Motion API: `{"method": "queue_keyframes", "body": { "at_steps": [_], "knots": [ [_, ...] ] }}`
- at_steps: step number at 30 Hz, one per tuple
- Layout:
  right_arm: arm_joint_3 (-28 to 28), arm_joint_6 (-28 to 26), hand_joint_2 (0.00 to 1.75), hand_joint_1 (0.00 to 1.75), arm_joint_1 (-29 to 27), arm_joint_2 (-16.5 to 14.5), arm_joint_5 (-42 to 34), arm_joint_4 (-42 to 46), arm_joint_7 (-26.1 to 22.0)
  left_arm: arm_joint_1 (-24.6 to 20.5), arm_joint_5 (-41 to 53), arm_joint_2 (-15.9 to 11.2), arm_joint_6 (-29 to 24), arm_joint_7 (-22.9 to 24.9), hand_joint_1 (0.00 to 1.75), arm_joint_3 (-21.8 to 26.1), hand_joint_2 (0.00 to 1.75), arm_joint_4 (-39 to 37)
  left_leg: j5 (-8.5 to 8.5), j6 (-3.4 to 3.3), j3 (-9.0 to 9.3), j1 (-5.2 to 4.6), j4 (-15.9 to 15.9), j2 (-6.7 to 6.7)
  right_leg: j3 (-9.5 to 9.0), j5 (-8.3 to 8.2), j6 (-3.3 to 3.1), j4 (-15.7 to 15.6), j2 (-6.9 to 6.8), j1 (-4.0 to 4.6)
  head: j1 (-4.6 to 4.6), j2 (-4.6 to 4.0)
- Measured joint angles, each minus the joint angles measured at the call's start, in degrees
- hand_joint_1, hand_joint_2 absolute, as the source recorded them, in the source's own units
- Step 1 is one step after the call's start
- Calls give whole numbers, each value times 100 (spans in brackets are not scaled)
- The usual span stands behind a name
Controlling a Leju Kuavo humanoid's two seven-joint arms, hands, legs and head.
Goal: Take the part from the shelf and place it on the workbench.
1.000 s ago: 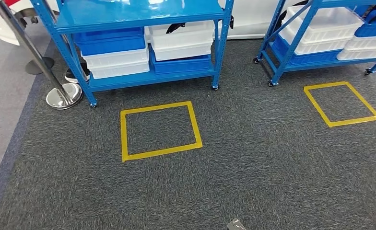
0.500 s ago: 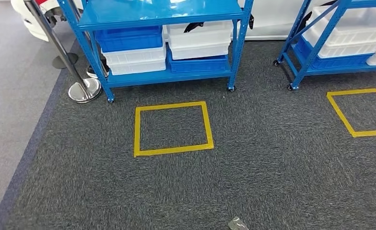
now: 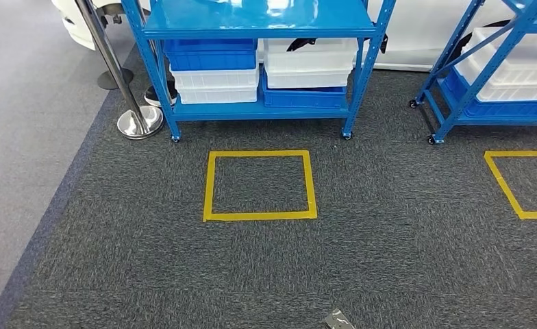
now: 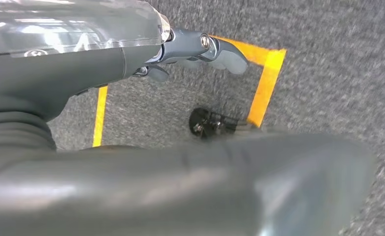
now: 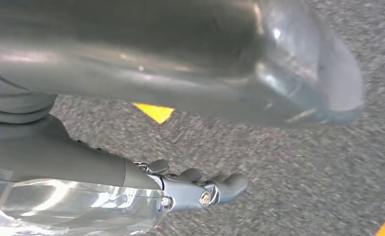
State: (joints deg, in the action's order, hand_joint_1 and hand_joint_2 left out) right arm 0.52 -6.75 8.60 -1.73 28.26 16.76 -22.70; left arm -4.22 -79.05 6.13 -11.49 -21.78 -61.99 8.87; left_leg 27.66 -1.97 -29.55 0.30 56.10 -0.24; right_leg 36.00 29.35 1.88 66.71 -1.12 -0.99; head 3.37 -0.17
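Observation:
A blue metal shelf (image 3: 262, 20) on castors stands ahead of me on the dark carpet. Its lower level carries blue and white bins (image 3: 214, 72), and something black (image 3: 307, 44) lies on top of the right white bin (image 3: 310, 65). I cannot tell which item is the part. My left hand (image 4: 190, 51) hangs over the carpet near a yellow tape line, fingers loose, holding nothing. My right hand (image 5: 195, 189) also hangs above the carpet and is empty.
A yellow tape square (image 3: 260, 185) marks the floor in front of the shelf, with another (image 3: 519, 185) at the right. A second blue shelf (image 3: 488, 68) with bins stands at the right. A chrome post (image 3: 139, 120) and a shoe (image 3: 157, 96) sit by the shelf's left leg.
The whole picture has shifted to the right and squared up, so the camera has moved; the shelf and tape square now sit nearer the middle. Nothing on the shelf has moved.

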Motion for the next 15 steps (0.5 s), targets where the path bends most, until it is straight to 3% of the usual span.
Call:
{"method": "queue_keyframes", "body": {
  "at_steps": [2,3,4,5,7,9,12,13,15],
  "knots": [
    [-1,2,0,0,-18,2,0,-3,3,3,31,9,1,-13,0,0,0,0,24,-8,22,0,5,-43,435,299,41,681,78,-15,-1,0],
    [-2,1,0,0,-36,6,-1,-5,3,12,44,10,1,-18,0,0,0,0,44,2,49,3,8,-68,579,322,60,859,85,-23,-1,0],
    [-4,1,0,0,-53,12,-2,-8,3,22,52,14,1,-21,0,0,0,0,71,24,91,9,11,-92,617,248,71,830,87,-32,-1,0],
    [-7,-1,0,0,-66,21,-3,-10,3,30,55,17,2,-23,0,0,0,0,103,49,148,18,13,-112,567,113,80,639,86,-41,-1,0],
    [-21,-4,0,0,-90,39,-18,-19,0,41,59,28,5,-23,0,0,0,0,206,117,285,40,20,-137,285,-323,86,-131,94,-69,-1,0],
    [-43,-7,0,0,-109,48,-41,-37,-6,37,70,30,13,-22,0,0,0,0,327,197,378,41,23,-152,101,-515,29,-644,108,-61,-1,1],
    [-70,-19,0,0,-142,48,-63,-49,-13,15,97,28,29,-20,0,-1,0,0,326,317,411,35,183,-153,-15,-387,-136,-704,110,-28,2,2],
    [-79,-26,0,0,-158,50,-66,-50,-18,5,100,28,34,-21,0,-1,0,0,229,351,312,37,436,-128,-94,-333,-184,-719,105,-33,2,2],
    [-96,-37,0,0,-166,57,-69,-50,-27,-7,103,27,51,-23,0,-2,0,0,100,395,-161,42,1194,-59,-284,-199,-254,-744,87,-34,3,2]
  ]
}}
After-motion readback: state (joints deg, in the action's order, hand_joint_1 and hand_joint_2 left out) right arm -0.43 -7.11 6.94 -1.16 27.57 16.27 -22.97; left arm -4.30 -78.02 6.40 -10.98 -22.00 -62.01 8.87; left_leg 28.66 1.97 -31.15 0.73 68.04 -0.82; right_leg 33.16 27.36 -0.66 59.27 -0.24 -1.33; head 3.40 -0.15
